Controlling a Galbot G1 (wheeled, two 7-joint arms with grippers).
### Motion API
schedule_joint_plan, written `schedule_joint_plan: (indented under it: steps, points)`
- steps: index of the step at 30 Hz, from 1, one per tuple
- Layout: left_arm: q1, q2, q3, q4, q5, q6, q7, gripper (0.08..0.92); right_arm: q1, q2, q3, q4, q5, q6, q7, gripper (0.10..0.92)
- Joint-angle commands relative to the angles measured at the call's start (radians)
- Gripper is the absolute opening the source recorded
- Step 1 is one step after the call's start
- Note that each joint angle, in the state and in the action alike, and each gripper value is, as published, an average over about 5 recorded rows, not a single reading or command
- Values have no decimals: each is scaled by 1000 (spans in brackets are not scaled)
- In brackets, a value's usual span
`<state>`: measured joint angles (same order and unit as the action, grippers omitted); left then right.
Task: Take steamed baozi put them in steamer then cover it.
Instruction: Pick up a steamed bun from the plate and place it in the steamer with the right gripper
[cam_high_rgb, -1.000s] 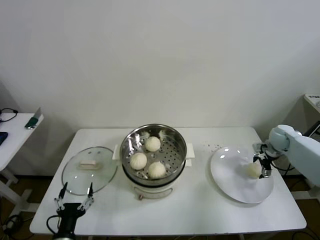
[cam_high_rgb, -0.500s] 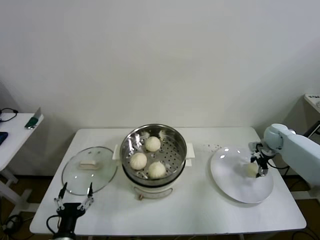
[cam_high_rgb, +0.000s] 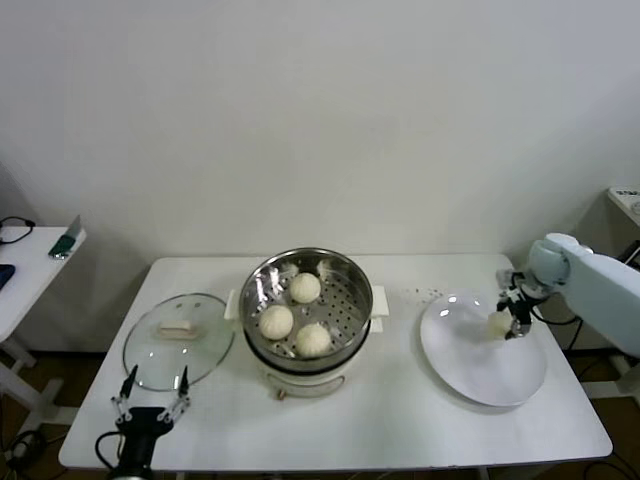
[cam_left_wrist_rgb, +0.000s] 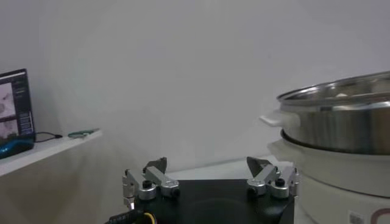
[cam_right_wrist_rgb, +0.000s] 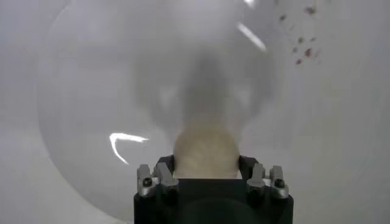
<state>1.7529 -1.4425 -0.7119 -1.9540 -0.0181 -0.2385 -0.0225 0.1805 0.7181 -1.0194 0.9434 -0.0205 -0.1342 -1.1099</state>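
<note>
Right claw (cam_high_rgb: 505, 322): clamped on one baozi (cam_high_rgb: 498, 323), bun between its fingers, above the white plate (cam_high_rgb: 484, 370).
Left claw (cam_high_rgb: 150, 399): fingers apart, at the table's (cam_high_rgb: 400, 420) front edge.
Steamer (cam_high_rgb: 306, 310): three buns inside.

We see a plain white wall (cam_high_rgb: 320, 110) filling the upper frame, with a white table (cam_high_rgb: 400, 420) below it at centre. At the left edge sits a second white table (cam_high_rgb: 25, 270); another surface (cam_high_rgb: 625, 200) shows at right.

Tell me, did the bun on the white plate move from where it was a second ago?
Yes. The bun, gripped in the right gripper, has gone up and toward the steamer; it now hangs over the white plate nearer its far rim.
</note>
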Motion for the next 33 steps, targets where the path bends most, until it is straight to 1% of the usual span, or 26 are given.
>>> schedule_joint_plan:
  steps: [1,8,11,18,22,25,33]
  points:
    - [11,6,17,-10,13,1,2,823,471,63,-383,117,401,-103,21,683]
    - [14,3,46,-14,27,12,-6,823,740,228,-605,187,693,-153,54,687]
    - [14,4,54,-16,31,13,-9,823,789,289,-651,220,811,-182,83,689]
    - [26,13,59,-22,25,10,-15,823,819,433,-718,315,1017,-255,198,695]
    - [33,18,59,-23,12,4,-16,823,799,518,-728,330,1073,-282,246,696]
    - [36,18,58,-25,6,1,-17,823,777,562,-740,334,1082,-291,266,698]
    - [33,25,52,-26,-5,1,-15,823,708,611,-765,356,1070,-312,310,704]
